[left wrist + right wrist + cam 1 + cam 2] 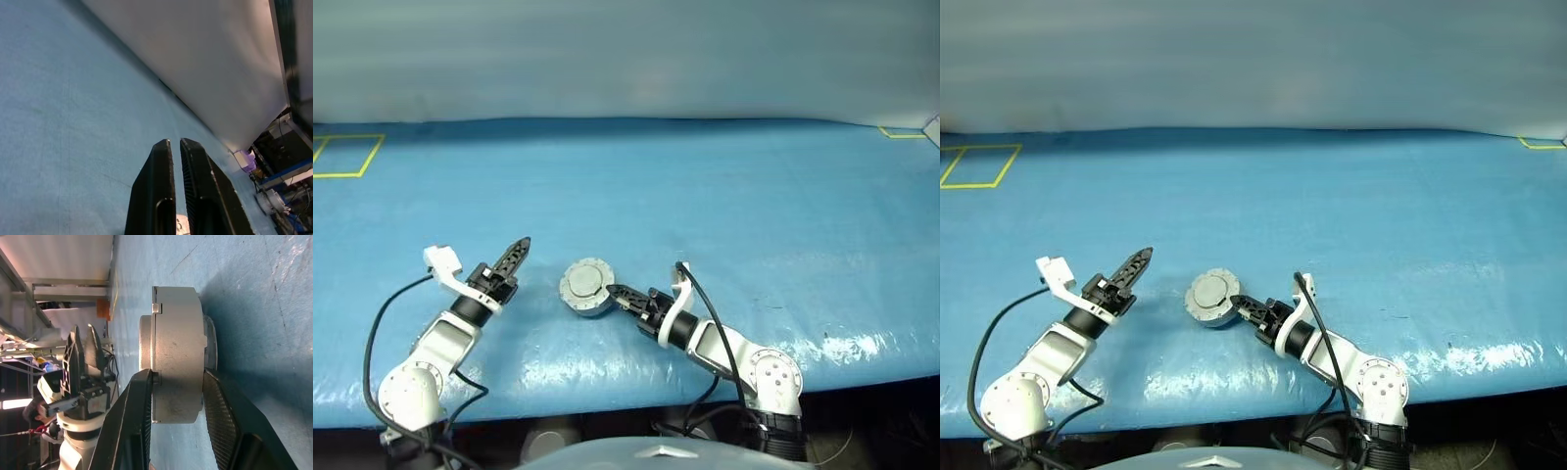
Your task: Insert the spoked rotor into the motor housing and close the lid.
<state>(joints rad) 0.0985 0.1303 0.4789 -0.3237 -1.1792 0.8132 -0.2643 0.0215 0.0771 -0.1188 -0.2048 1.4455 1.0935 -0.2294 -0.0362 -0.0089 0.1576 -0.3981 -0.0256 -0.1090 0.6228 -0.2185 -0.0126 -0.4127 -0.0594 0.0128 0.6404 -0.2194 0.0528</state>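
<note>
Motor housing [586, 286], a round grey metal puck with its plain grey lid [145, 342] shut, sits on the blue surface [724, 196], clamped between the right hand [619, 293] fingers. Left hand [515, 253], fingers a narrow slit apart and empty, hangs just left of it, not touching.

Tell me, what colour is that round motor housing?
Plain grey metal; the motor housing shows best in the right wrist view.
</note>
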